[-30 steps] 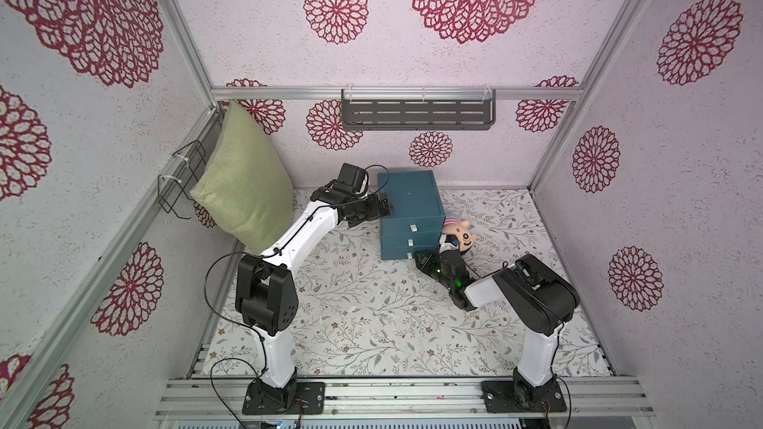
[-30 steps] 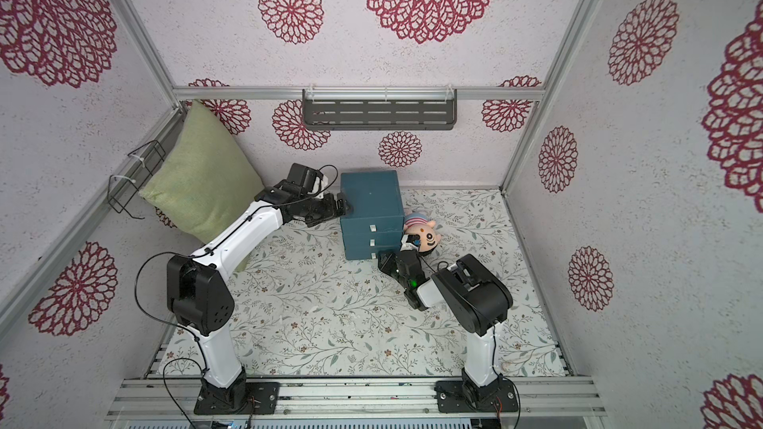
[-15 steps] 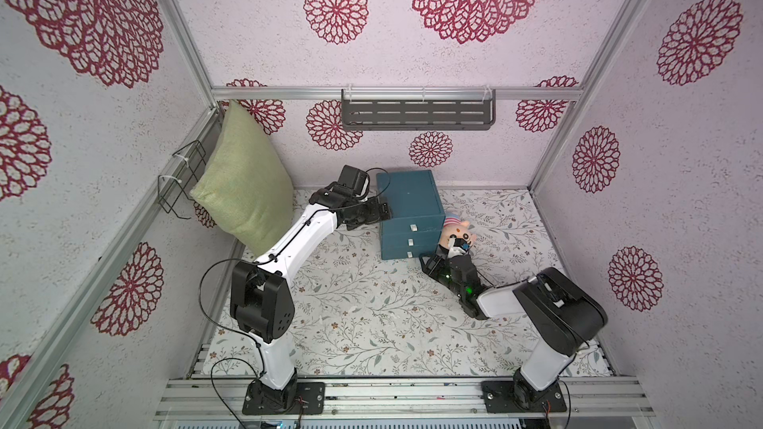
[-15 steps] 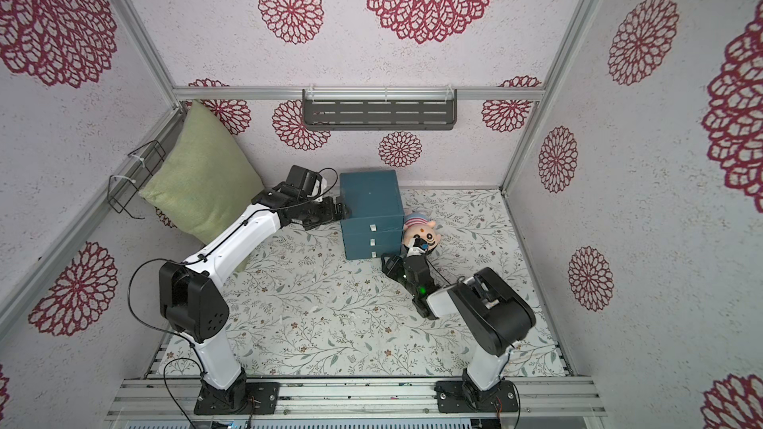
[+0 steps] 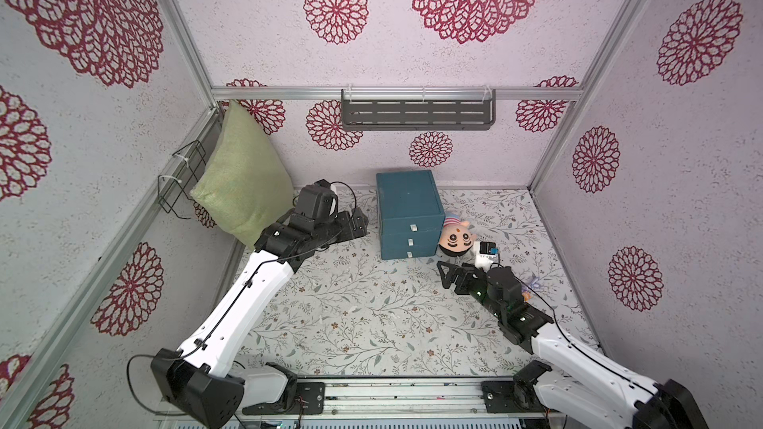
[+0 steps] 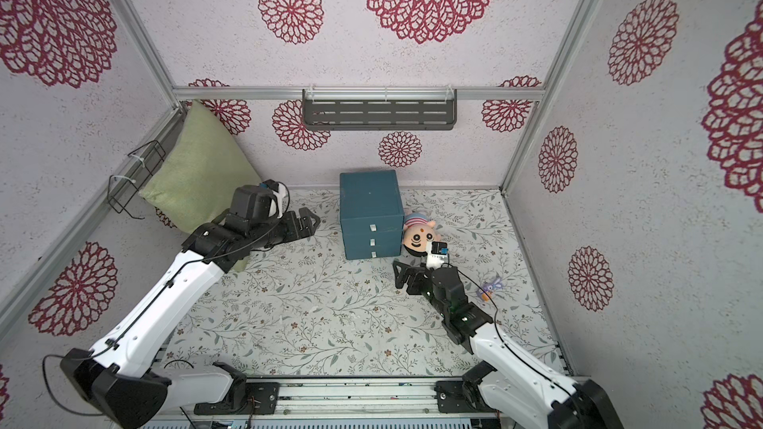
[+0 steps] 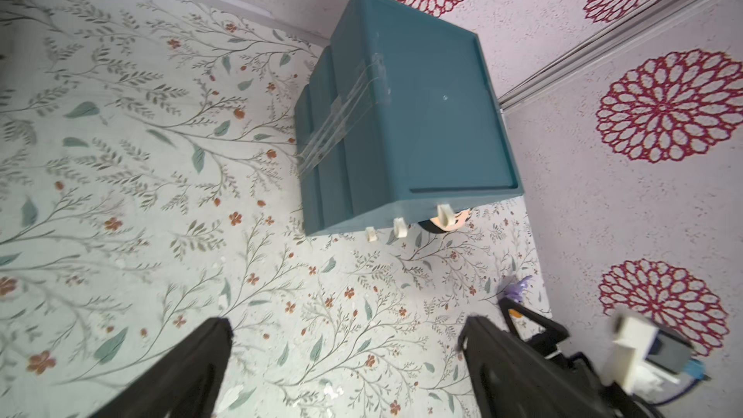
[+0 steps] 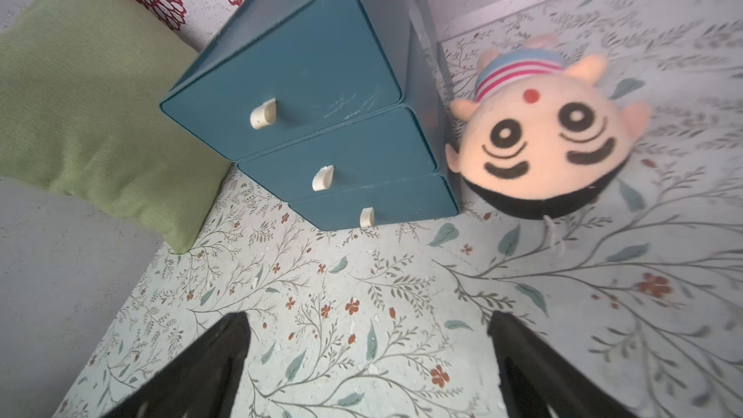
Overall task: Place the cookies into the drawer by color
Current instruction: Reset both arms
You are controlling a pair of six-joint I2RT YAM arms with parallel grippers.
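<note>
- Three fronts on the teal drawer [image 5: 406, 212], all pushed flush. Its white tab handles [image 8: 263, 114] line up one above another in the right wrist view. It stands at the back of the desk [image 5: 351, 315], near the rear wall.
- Zero cookies in view: none on the desk, none in either end effector, none poking out of a front. With everything closed, I cannot tell whether they are inside.
- Left end effector [image 7: 345, 339]: jaws spread wide with nothing between them. It hangs near the drawer's left flank, apart from it.
- Right end effector [image 8: 368, 339]: jaws just as wide and empty. It is rising well above bare desk in front of the drawer and to its right, facing the handles and touching nothing.
- Plush head [image 8: 538, 142] lies right against the drawer's right side. A small purple figure [image 6: 489, 286] sits on the desk near the right arm, and a green pillow [image 5: 243, 187] leans in the rear left corner. None of these is a task item.
- Judgement: the sorting looks finished or very nearly so, with no packets left out, every front shut and both end effectors free. Colour per drawer cannot be checked from outside. What remains, if anything, is probably just drawing the arms clear.
</note>
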